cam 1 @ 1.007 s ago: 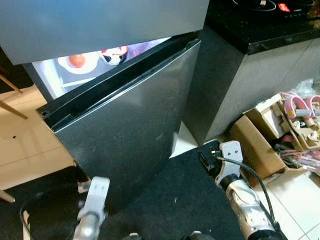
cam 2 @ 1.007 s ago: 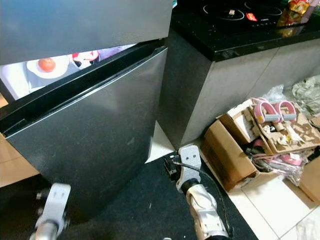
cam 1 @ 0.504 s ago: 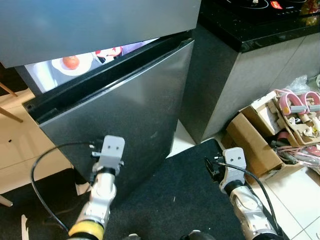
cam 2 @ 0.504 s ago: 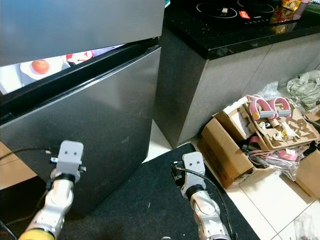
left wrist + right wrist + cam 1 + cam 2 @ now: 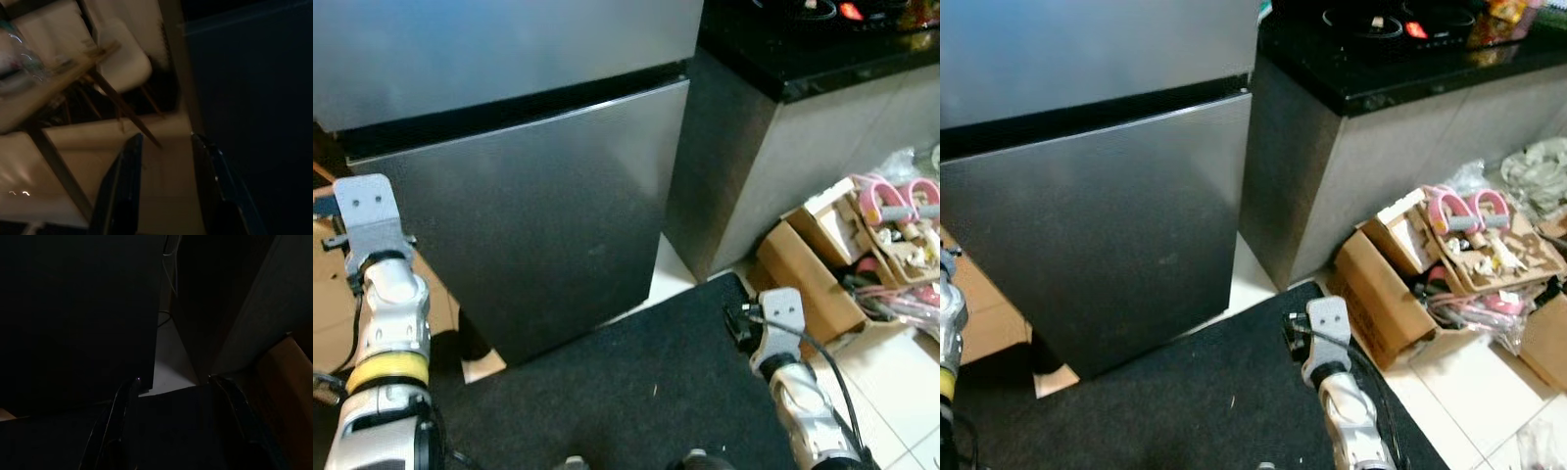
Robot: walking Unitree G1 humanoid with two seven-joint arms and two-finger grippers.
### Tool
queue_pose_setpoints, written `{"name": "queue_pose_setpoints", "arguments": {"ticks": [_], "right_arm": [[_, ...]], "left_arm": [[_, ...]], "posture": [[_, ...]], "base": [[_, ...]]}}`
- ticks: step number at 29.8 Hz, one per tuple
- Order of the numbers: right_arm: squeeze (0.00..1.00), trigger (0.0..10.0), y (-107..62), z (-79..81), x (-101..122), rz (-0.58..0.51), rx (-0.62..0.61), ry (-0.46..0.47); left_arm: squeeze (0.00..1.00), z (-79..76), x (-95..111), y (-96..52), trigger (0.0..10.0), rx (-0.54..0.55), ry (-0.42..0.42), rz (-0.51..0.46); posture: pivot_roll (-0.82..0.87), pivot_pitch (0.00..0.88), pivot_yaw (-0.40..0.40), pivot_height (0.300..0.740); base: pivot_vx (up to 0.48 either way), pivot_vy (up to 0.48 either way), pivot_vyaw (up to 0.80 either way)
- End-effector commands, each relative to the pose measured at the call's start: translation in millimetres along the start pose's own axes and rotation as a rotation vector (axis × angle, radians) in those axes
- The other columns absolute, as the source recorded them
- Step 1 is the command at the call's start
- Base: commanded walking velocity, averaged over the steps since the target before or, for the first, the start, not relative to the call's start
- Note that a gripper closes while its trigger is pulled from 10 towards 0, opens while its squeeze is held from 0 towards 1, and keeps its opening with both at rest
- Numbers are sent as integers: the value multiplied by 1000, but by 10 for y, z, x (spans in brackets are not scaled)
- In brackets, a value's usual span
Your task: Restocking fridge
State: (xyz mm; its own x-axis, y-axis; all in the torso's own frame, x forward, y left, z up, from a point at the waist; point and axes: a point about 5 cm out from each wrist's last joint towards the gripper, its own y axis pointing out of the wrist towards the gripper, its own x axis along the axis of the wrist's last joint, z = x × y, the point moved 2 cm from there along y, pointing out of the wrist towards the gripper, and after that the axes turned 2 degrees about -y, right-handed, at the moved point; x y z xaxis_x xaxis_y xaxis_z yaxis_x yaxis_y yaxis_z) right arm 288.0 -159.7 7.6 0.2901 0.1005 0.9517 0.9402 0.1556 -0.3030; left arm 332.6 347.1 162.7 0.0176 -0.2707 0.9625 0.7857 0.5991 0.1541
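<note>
Fridge (image 5: 538,225) fills upper left of head view, lower door flush: I judge restocking finished. Left gripper (image 5: 168,161) raised at the door's left edge, fingers apart, holding nothing. Right gripper (image 5: 173,404) low over the mat (image 5: 636,382), fingers spread, idle.

**Kitchen clutter beside the counter**

Black surface (image 5: 1400,78) tops a grey cabinet (image 5: 1332,186), with a cooktop (image 5: 1371,18) and a yellow packet (image 5: 1508,10) near its far edge. Open cardboard box (image 5: 1400,294) sits on the tiled floor (image 5: 1449,401) against the cabinet, stuffed with pink handled items (image 5: 1459,211) and mixed junk. Crumpled grey bag (image 5: 1538,171) lies behind it. Black mat (image 5: 1165,401) covers the floor in front. Wooden chair legs (image 5: 122,107) and a pale seat (image 5: 127,63) stand on light wood flooring.
</note>
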Motion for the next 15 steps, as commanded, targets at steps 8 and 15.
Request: {"name": "queue_pose_setpoints", "arguments": {"ticks": [8,15], "right_arm": [[0,10000,-34,14,-57,6,8,3],[0,10000,-56,75,-113,23,41,-18]], "left_arm": [[0,-728,-692,-713,10000,-353,19,183],[0,-736,-1301,-1271,10000,-475,133,337]], "posture": [[-55,97,-38,740],[-61,97,-42,740]], "base": [[0,0,0],[0,0,0]]}}
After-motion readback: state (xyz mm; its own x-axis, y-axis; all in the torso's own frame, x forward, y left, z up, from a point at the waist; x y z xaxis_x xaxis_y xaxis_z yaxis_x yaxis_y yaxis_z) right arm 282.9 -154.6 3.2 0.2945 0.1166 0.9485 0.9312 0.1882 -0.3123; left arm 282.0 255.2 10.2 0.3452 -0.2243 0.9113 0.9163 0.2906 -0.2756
